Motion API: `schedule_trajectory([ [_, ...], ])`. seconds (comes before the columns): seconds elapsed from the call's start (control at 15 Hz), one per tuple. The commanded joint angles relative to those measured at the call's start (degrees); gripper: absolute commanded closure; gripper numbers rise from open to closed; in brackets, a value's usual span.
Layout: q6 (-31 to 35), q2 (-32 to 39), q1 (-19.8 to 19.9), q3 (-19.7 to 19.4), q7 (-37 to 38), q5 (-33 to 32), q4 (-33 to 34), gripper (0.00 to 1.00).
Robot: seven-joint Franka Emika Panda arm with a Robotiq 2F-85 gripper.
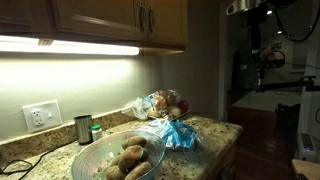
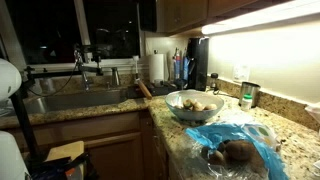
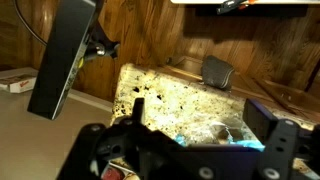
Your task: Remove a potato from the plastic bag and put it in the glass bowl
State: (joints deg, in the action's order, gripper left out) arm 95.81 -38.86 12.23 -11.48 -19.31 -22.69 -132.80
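Plainly, your end effector (image 3: 190, 145) was released: its two fingers stood spread wide with nothing between them. In the wrist view it hung high above the tabletop (image 3: 165, 95), well apart from everything on it, looking down on speckled granite and a fold of blue plastic.

The plastic bag (image 1: 165, 125) lay crumpled on the granite near the tabletop's end, shiny and see-through, with a blue part spilling out in front. Brown rounded potatoes showed through it, at least two in an exterior view (image 2: 232, 152); the crinkles hid any others. Just beside the bag stood the glass bowl (image 1: 100, 150), wide and clear. It already held potatoes (image 1: 130, 160), at least three, though you could not count them exactly at this size.

By my judgement, you were at the approach step of a fresh pick: nothing gripped, the arm not yet down at the bag. The next move called for lowering the end effector over the bag's opening and lining its fingers across one lump. You would need to close on the potato itself rather than on loose film, which could drag the whole bag up.

Counted: one bag, one glass bowl and one small dark metal cup (image 1: 83, 128) by the wall. There was also one wall outlet (image 1: 40, 115) and one sink (image 2: 75, 100) farther along.
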Motion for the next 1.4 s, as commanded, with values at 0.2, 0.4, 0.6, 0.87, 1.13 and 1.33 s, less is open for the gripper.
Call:
schedule_trajectory([
  [0.2, -0.48, -0.11, -1.43, -0.96, 0.61, -0.6, 0.23, 0.0],
  [0.4, 2.15, -0.48, -0.62, -1.97, 2.42, -0.77, -0.57, 0.0],
  [0.6, 6.53, -0.17, -0.18, -3.55, 3.35, -0.82, -0.45, 0.0],
  [0.87, 13.32, 0.95, -0.17, -4.97, 3.27, -0.32, -0.1, 0.0],
  [1.13, 19.49, 4.13, -0.67, -5.42, 2.14, 0.15, 0.36, 0.0],
  [1.33, 21.9, 9.33, -1.24, -5.85, 0.82, 1.88, 2.37, 0.0],
])
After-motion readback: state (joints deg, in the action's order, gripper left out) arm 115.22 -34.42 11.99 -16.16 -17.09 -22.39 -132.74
